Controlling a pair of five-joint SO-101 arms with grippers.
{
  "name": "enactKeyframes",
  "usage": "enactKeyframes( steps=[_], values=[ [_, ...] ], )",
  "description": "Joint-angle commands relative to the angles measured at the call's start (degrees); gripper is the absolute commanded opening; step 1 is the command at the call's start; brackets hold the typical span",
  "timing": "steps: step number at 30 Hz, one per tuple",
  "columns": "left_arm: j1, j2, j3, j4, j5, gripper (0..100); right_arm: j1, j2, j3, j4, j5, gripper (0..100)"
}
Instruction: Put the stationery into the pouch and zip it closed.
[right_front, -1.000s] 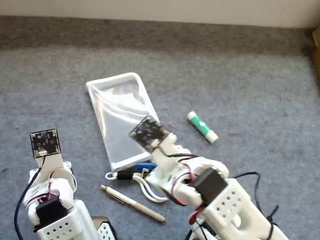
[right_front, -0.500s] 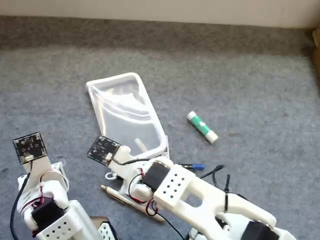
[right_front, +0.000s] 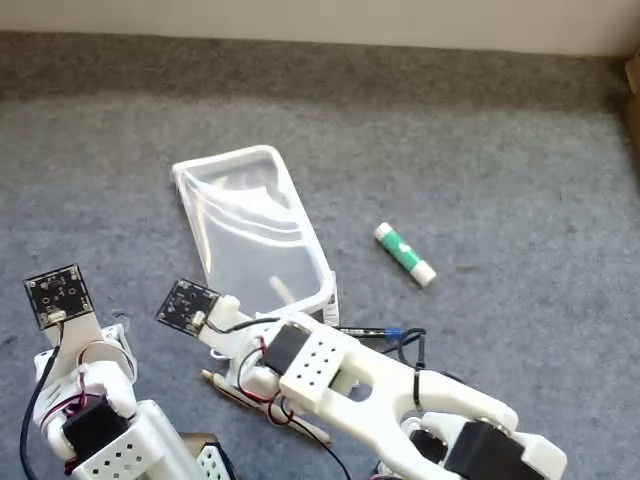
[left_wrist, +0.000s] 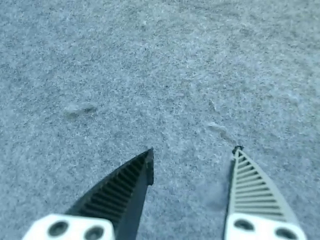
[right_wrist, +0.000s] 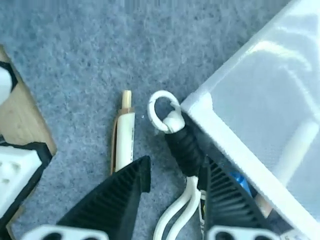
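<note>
The clear pouch (right_front: 250, 225) lies on the grey carpet with its zipper edge toward the arms. My right gripper (right_wrist: 175, 170) is open at the pouch's (right_wrist: 265, 100) near corner. The black zipper pull (right_wrist: 184, 147), with its white ring (right_wrist: 162, 107) and white cord, sits between the fingers, close against one finger. A beige pen (right_wrist: 124, 135) lies just beside it, and its end (right_front: 215, 382) pokes out under the right arm (right_front: 320, 370). A blue pen (right_front: 388, 332) lies partly under that arm. A green glue stick (right_front: 404, 254) rests off to the right. My left gripper (left_wrist: 193, 151) hangs open over bare carpet.
A pale stick-shaped thing (right_front: 282, 291) shows through the pouch wall near its opening. The left arm (right_front: 90, 395) stands at the lower left of the high view. A wooden board (right_wrist: 20, 115) and a white arm base (right_wrist: 12, 170) lie close to the pen.
The right arm swung left along the pouch's near edge, and that edge of the pouch lifted and shifted. The blue pen ended up farther right. The left arm's wrist moved a little left.
</note>
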Motion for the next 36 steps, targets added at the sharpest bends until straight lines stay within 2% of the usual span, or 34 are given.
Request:
enactKeyframes(
  steps=[1,9,21,28,32,36],
  values=[
    [-0.22,-0.48,-2.68,-1.23,0.70,24,0.66,1.63,-5.67,-1.54,0.79,15.9],
    [-0.22,-0.48,-2.68,-1.23,0.70,24,2.59,9.98,-7.69,-1.54,0.79,15.9],
    [-0.22,-0.48,-2.59,-1.14,0.70,24,2.86,12.97,-7.16,-1.45,0.79,15.8],
    [-0.22,-0.48,-2.59,-1.05,0.70,24,6.11,12.62,-7.69,3.47,0.70,0.5],
    [-0.13,-0.48,-2.59,-1.05,0.70,24,8.48,9.63,-9.98,5.14,0.70,0.5],
    [2.95,-0.48,-2.59,-0.79,0.70,24,9.63,3.56,-10.68,7.08,0.53,0.5]
  ],
)
